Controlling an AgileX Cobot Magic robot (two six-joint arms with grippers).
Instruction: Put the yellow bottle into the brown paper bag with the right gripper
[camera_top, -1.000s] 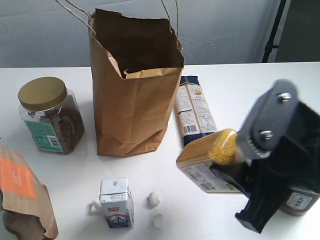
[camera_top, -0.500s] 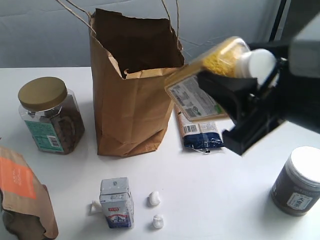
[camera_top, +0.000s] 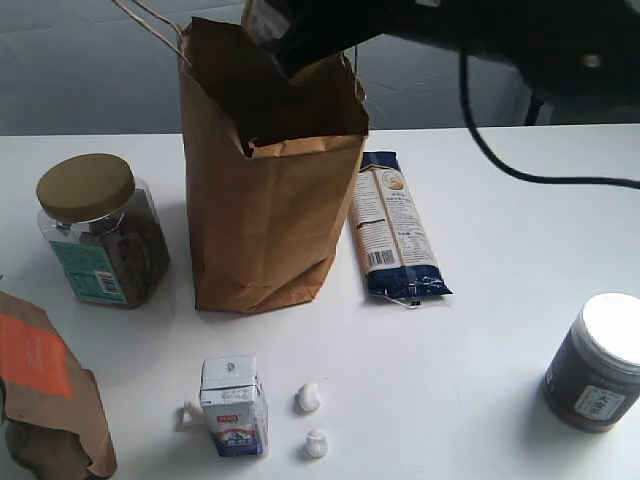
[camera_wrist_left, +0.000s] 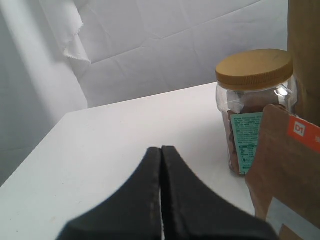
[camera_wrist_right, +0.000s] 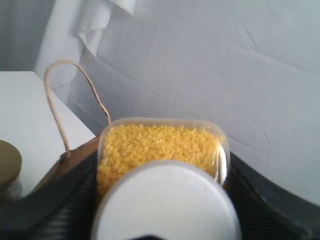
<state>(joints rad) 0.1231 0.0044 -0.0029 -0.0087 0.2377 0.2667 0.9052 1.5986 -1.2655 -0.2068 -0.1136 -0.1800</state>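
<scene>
Matt, creased brown paper bag (camera_top: 265, 210)

White characters, seemingly "D1", show on the orange label (camera_wrist_left: 303, 133) of the brown pouch (camera_wrist_left: 282, 175), near left

- Your white table (camera_top: 490, 200) carries everything below.
- The bag (camera_top: 265, 210) stands upright; take it as the clock's hub.
- Gold-lidded jar (camera_top: 100, 235) at 9 o'clock, near the bag.
- Pack (camera_top: 395, 225) lying flat at 3 o'clock, just beside the bag.
- Carton (camera_top: 233, 405) at 6 o'clock, with two white lumps (camera_top: 308, 398) at the carton's 3 o'clock.
- Pouch (camera_top: 45, 390) at 8 o'clock.
- Dark jar (camera_top: 598, 365) at 4 o'clock, well apart.
</scene>
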